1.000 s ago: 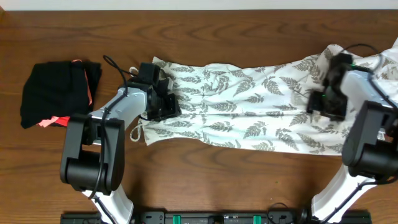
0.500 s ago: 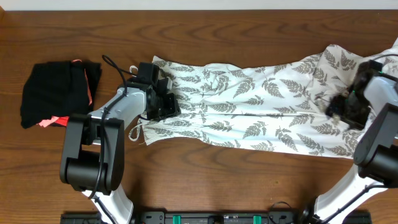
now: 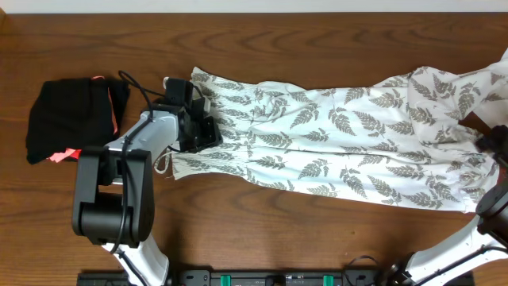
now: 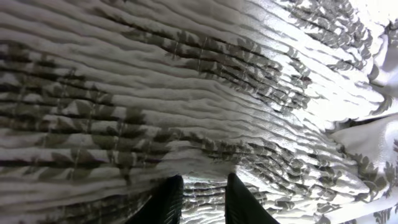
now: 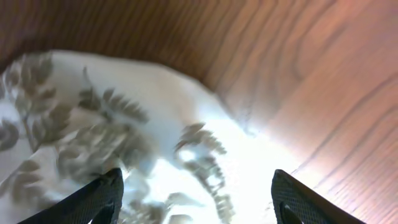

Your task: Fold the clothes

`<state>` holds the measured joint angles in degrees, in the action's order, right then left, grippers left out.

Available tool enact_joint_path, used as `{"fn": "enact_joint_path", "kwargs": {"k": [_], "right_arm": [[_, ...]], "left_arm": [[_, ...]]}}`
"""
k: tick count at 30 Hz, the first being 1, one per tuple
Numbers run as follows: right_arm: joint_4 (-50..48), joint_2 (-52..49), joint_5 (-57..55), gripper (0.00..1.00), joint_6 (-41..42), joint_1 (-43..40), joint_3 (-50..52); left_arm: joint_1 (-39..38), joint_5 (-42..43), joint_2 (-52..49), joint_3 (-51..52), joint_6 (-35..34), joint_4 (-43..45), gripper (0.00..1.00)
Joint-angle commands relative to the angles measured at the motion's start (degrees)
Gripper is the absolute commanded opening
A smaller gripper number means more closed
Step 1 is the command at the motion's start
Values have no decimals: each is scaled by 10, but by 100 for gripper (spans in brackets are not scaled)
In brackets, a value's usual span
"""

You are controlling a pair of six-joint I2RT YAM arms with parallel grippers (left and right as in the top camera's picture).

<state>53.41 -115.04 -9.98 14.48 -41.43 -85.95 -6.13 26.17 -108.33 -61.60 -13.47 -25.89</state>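
**Fern-print dress held at one end, loose at the other**

The left pincer (image 3: pixel 208 131) is closed on the dress (image 3: pixel 333 151). In the left wrist view its two dark fingertips (image 4: pixel 169 198) stand close together with gathered, ribbed cloth pinched between them. From that grip the dress runs away across the brown wooden surface (image 3: pixel 278 40) towards the right pincer, lying mostly flat with wrinkles and a rumpled far end. A thin white strap (image 3: pixel 164 164) curls on the wood just beside the left pincer, on its near side.

Behind the left pincer, out past its arm, sits a black bundle with coral-pink trim (image 3: pixel 75 115). It lies well apart from the dress and crowds nothing.

The right pincer (image 5: pixel 198 180) is spread wide with nothing between its fingers. Below it lies a corner of the dress, and bare wood stretches ahead of it. Whether its fingers touch the cloth cannot be told.
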Motion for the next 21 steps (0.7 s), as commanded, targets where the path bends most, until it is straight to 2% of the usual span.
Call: {"fn": "enact_joint_path", "kwargs": {"k": [1,8,14,18,21], "right_arm": [[0,2,-2,74,7,-19,-15],[7,2,29,74,-3,-38,-15],[53,6,200,68,-72,-35,-52],[94,23,340,60,-149,-23,-100],[113,41,387,56,-191,-2,-121]], "left_arm": [[14,-79,-30,14,10,-8,25],[49,-78,-30,14,9,-9,25],[61,-71,-30,14,10,-15,25],[59,26,-18,14,36,-9,25],[54,73,13,14,36,4,25]]}}
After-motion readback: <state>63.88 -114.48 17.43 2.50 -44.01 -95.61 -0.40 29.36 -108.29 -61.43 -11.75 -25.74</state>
